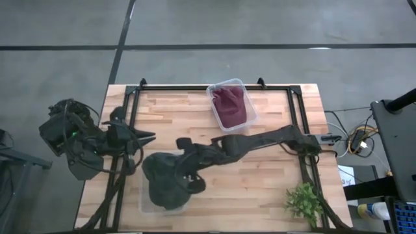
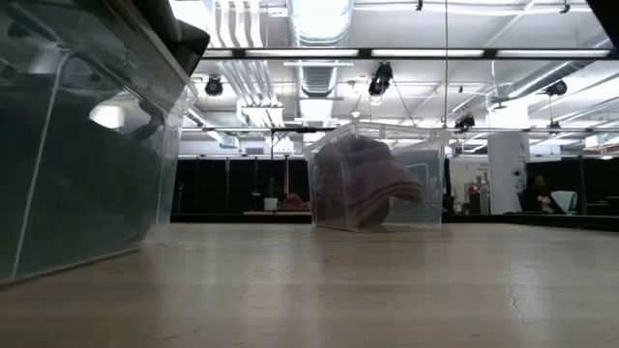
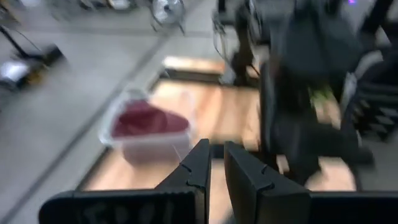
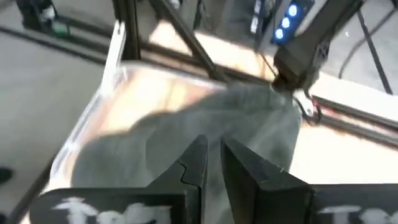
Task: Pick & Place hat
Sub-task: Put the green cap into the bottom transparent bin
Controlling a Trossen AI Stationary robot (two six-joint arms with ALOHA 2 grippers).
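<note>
1. Hat (image 1: pixel 166 181), dark grey, lies slumped in the clear bin (image 1: pixel 147 207) near the worktop (image 1: pixel 260 175) front edge; your right claw (image 1: pixel 187 177) sits directly over it, fingers nearly together, nothing gripped.
2. Left claw (image 1: pixel 151 135) moves high above the table, also pinched empty.
3. Soft, shapeless cloth; expect it to sag when lifted.
</note>
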